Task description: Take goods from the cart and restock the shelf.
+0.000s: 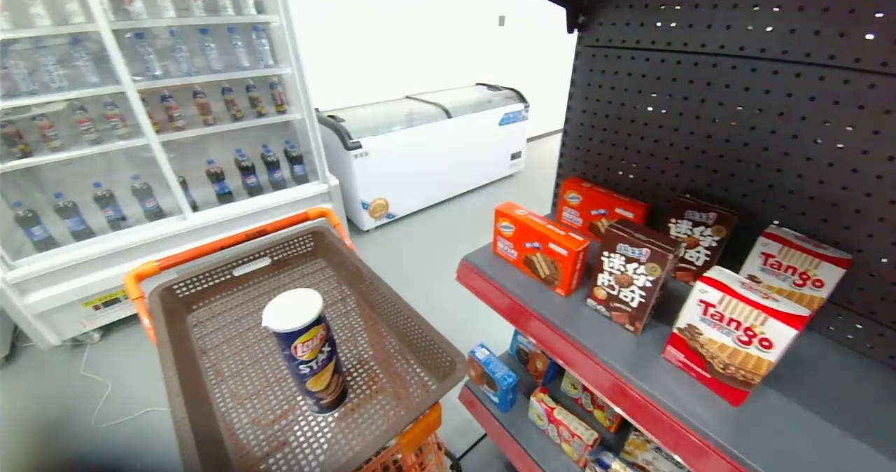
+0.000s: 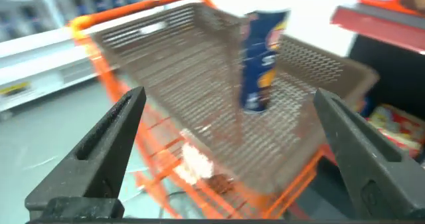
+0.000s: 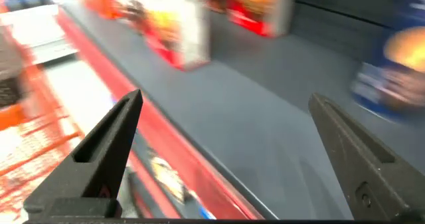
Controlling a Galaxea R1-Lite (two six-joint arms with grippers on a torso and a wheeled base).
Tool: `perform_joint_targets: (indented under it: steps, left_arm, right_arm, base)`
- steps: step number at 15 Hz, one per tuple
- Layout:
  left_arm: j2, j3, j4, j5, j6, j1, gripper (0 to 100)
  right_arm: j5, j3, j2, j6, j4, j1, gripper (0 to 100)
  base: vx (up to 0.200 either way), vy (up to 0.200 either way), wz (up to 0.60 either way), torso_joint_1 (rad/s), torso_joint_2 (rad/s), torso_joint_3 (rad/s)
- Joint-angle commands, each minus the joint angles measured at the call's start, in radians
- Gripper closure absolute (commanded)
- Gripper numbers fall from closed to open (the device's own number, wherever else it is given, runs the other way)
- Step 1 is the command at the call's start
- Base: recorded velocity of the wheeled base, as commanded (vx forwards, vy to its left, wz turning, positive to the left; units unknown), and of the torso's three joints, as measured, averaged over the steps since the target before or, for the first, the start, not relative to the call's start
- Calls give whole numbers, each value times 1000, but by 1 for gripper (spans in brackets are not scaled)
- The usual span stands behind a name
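A blue chip can (image 1: 308, 351) with a white lid stands upright in the brown mesh basket of the cart (image 1: 210, 297). In the left wrist view my left gripper (image 2: 229, 96) hangs open just outside the cart's near rim (image 2: 265, 177), with the can (image 2: 260, 61) beyond it between the spread fingers. My right gripper (image 3: 226, 101) is open and holds nothing above the grey shelf board (image 3: 265, 117). The shelf (image 1: 616, 360) has a red front edge and carries orange, brown and red-white snack boxes.
A blurred blue item (image 3: 392, 71) sits on the shelf board near my right gripper. Red-white boxes (image 1: 735, 332) stand near the shelf front. Lower shelf tiers hold small packs (image 1: 493, 376). A drinks fridge (image 1: 140, 122) and a chest freezer (image 1: 427, 150) stand behind the cart.
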Motion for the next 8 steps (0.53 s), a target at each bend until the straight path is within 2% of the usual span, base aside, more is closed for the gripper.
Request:
perform_joint_targets:
  steps: [1,2,3,4,5,6,7,8]
  left_arm:
    - [0,-64,-12,13,59,1,0]
    - [0,-143,17,15,102,1,0]
    - [23,-236,117,21,119,4,0]
    - [78,-359,232,53,135,29,0]
    - [144,-437,301,59,152,46,0]
    - [217,-479,324,61,155,49,0]
    - [217,-479,324,61,155,49,0]
    - [405,-563,326,73,154,54,0]
  right_arm:
    - [0,0,0,0,0,0,0]
    - [0,0,0,0,0,0,0]
    - [0,0,0,0,0,1,0]
    - [0,0,0,0,0,0,0]
    - [0,0,0,0,0,1,0]
    - [0,0,0,0,0,0,0]
    - [0,0,0,0,0,0,0]
    - [0,0,0,0,0,0,0]
  base:
    - [0,0,0,0,0,0]
    - [0,0,0,0,0,0]
    - [0,0,0,0,0,0]
    - [0,0,0,0,0,0]
    - [0,0,0,0,0,0]
    - [0,0,0,0,0,0]
    - [0,0,0,0,0,0]
    - [0,0,0,0,0,0]
